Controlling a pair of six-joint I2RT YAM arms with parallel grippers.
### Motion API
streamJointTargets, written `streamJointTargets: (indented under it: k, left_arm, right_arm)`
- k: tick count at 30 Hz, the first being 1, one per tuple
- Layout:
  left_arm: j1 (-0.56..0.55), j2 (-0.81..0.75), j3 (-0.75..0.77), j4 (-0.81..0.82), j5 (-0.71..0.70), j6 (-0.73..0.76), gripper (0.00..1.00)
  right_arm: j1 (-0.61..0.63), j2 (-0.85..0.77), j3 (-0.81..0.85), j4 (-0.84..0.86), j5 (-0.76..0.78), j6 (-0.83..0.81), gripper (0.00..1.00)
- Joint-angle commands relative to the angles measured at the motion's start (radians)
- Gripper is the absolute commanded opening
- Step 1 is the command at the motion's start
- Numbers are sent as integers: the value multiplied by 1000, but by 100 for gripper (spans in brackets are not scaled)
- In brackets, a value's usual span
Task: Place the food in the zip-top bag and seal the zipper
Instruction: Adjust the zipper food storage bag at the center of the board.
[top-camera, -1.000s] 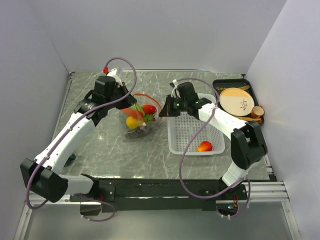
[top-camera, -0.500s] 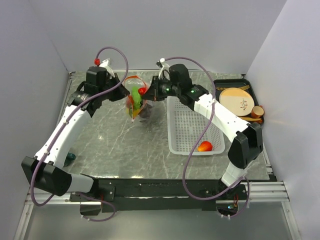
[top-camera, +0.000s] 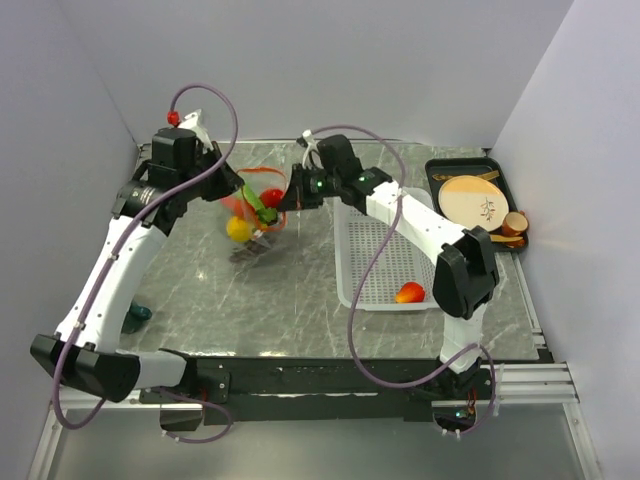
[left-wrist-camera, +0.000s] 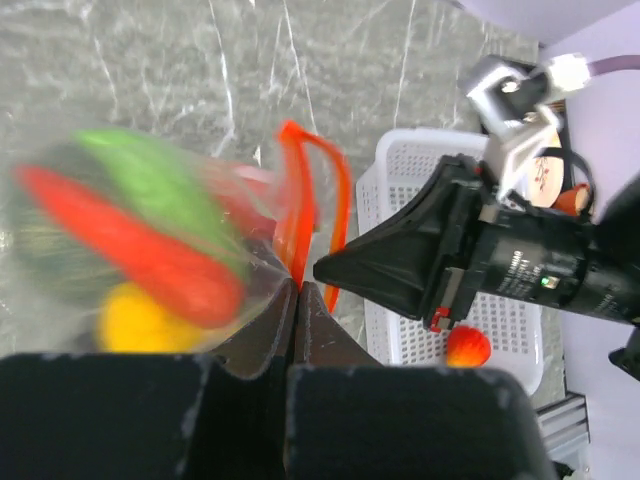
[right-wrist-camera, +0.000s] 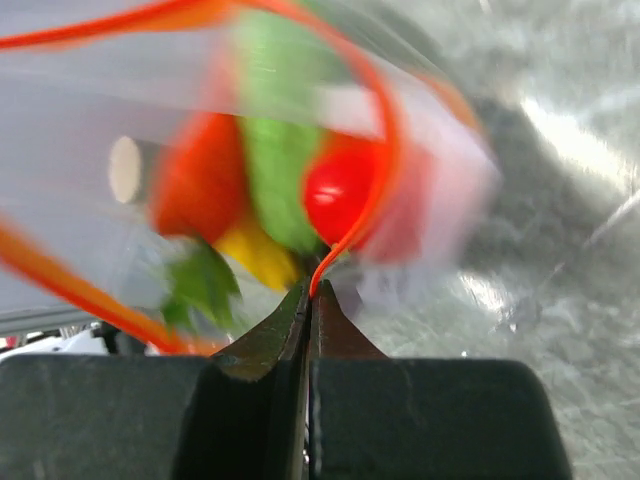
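Zip-top bag (top-camera: 252, 207): clear glossy plastic. Basket (top-camera: 405, 265): white perforated plastic. Table (top-camera: 250, 300): polished marble look.

A white perforated basket (top-camera: 400, 268) lies on the right half of the grey marbled table (top-camera: 300, 295), its long side running away from the near edge. Just beyond the basket's far right corner sits a dark tray (top-camera: 436, 168), which holds a tan round plate (top-camera: 473, 200) with a small brown cup (top-camera: 515, 222) touching the plate's right side. A small teal object (top-camera: 138, 313) lies at the table's left edge, well apart from the rest.
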Motion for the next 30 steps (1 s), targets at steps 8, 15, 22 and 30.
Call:
streamJointTargets:
  k: [8,15,22,30]
  left_arm:
    - [-3,-30,-60,91,32,-12,1]
    - [14,19,-16,72,117,1,1]
    - [14,-24,-31,61,156,-6,1]
    - [15,25,11,10,108,41,1]
  right_arm:
    - [6,-164,-104,145,3,17,5]
    - [12,-87,-19,3,6,-20,7]
    - [10,-95,-81,23,12,-1,9]
    - [9,-21,-22,-16,-14,1,11]
